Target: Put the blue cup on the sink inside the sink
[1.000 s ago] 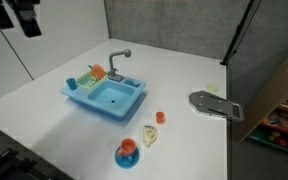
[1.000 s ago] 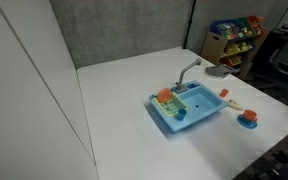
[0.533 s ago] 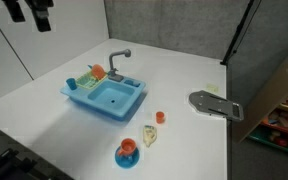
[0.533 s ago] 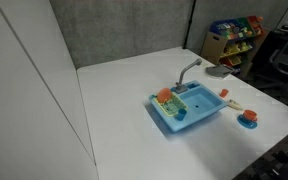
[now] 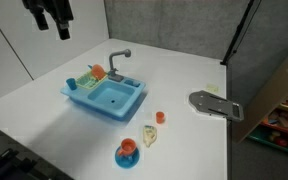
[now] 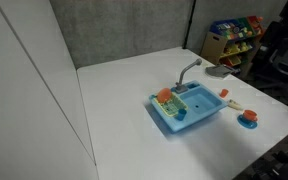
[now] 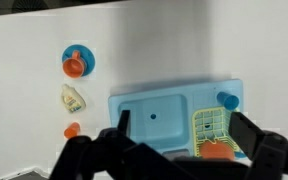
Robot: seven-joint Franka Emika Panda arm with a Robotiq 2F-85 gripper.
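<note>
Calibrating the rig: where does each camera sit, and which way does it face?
Exterior view: high, facing the sink; gripper at top left.
Exterior view: high, from another side, facing the sink; no robot part clearly shown.
Wrist view: overhead, looking down at the sink; gripper at the bottom edge.
All three share the sink and blue cup.

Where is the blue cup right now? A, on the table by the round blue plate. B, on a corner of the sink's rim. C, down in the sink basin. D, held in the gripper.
B: in the wrist view the blue cup stands on a corner of the sink rim, outside the basin, and the gripper is open and holds nothing.
</note>
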